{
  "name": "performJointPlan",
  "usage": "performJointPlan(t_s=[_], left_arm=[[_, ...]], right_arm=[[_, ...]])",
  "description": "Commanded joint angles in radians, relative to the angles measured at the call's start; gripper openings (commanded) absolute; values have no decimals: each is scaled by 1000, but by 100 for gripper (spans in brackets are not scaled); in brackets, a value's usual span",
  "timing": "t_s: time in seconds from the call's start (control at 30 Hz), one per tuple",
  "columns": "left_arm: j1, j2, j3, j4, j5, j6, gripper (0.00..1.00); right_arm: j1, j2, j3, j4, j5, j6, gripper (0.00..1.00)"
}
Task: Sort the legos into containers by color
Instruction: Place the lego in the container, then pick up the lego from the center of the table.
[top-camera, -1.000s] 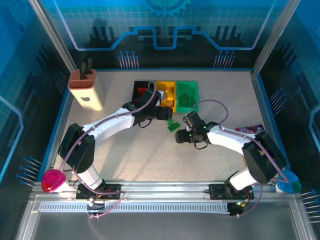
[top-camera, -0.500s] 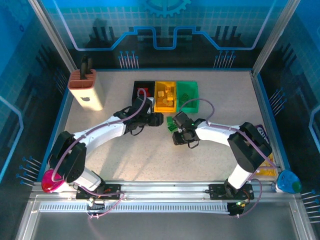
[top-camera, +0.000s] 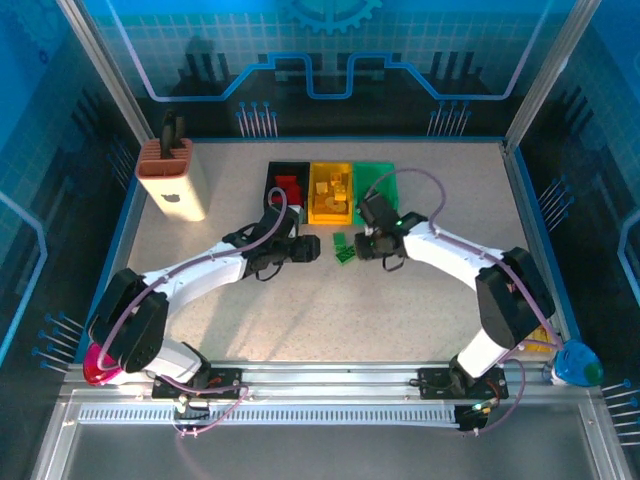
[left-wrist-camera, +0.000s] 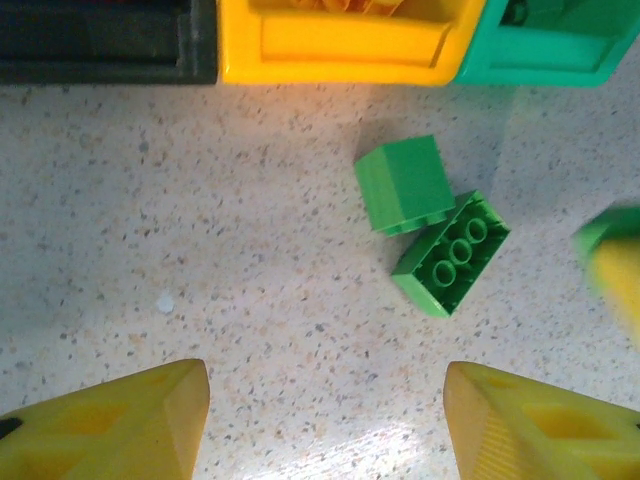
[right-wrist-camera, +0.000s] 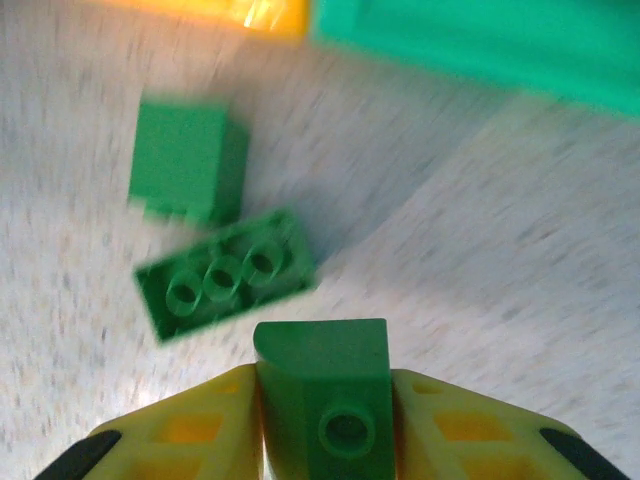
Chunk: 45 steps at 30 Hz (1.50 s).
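Green cube brick (left-wrist-camera: 405, 183) touching green long brick (left-wrist-camera: 452, 252) mid-counter, just before yellow bin (left-wrist-camera: 340, 45) near edge. Left jaws wide apart, bare counter (left-wrist-camera: 200, 270) between. Right jaws clamped on green curved brick (right-wrist-camera: 320, 385).

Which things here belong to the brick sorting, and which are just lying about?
Belongs: black plastic bin, yellow plastic bin, green plastic bin; square green plastic brick, long green plastic brick; rounded green brick held by the right end effector; open left end effector.
Just lying about: tall beige block with brown slotted top; red object, blue object at the near corners.
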Motion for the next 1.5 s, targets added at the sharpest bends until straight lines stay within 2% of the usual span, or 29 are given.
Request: performJointPlan(t_s=[0.0, 0.2, 0.5, 0.53, 0.57, 0.63, 0.67, 0.83, 1.13, 1.47], left_arm=[[3, -38, -62, 20, 14, -49, 64], [-27, -72, -151, 39, -11, -77, 63], [-96, -85, -178, 30, -55, -86, 63], [-98, -85, -176, 30, -57, -86, 63], [-101, -87, -177, 30, -59, -86, 63], [-102, -90, -177, 30, -60, -86, 63], [-101, -91, -178, 31, -61, -86, 63], [-102, -80, -176, 43, -65, -83, 63], [-100, 38, -59, 40, -42, -58, 68], [-76, 222, 169, -12, -11, -29, 69]], right_arm=[[-111, -21, 81, -31, -67, -46, 35], [-214, 146, 299, -68, -131, -82, 36], [-229, 462, 772, -241, -31, -124, 38], [-231, 493, 831, -266, -14, -128, 40], [-232, 526, 879, -283, 4, -134, 47], [-232, 562, 944, -320, 17, -137, 70], [-228, 567, 958, -337, 26, -130, 74], [-204, 437, 736, -189, 22, -111, 80], [-193, 179, 261, 36, -49, -24, 80], [-193, -26, -77, 176, -109, 55, 77]])
